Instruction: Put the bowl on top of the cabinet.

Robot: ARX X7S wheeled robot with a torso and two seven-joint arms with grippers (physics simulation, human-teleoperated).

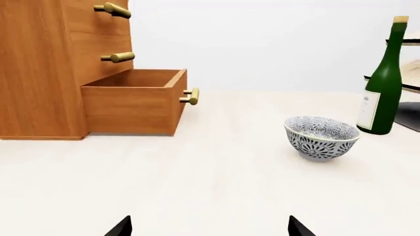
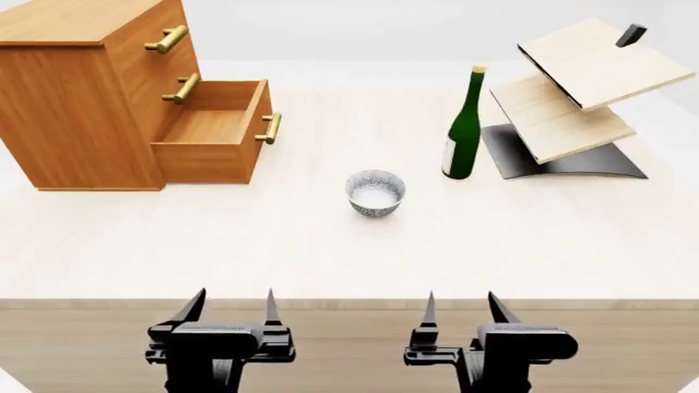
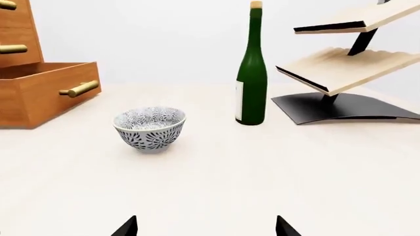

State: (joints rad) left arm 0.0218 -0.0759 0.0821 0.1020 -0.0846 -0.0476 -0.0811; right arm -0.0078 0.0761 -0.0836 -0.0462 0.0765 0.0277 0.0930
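Note:
The blue-patterned white bowl (image 2: 376,193) stands upright on the pale table (image 2: 327,254), near its middle; it also shows as the bowl (image 1: 321,136) and the bowl (image 3: 150,129). The orange-brown cabinet (image 2: 82,90) stands at the far left, its flat top bare and its lowest drawer (image 2: 213,135) pulled out. My left gripper (image 2: 232,304) and right gripper (image 2: 459,304) hang side by side over the table's near edge, well short of the bowl. Both are open with nothing between the fingers.
A green wine bottle (image 2: 466,127) stands upright just right of and behind the bowl. Beyond it a pale tilted two-tier wooden rack (image 2: 574,90) rests on a black base. The open drawer sticks out toward the bowl's side.

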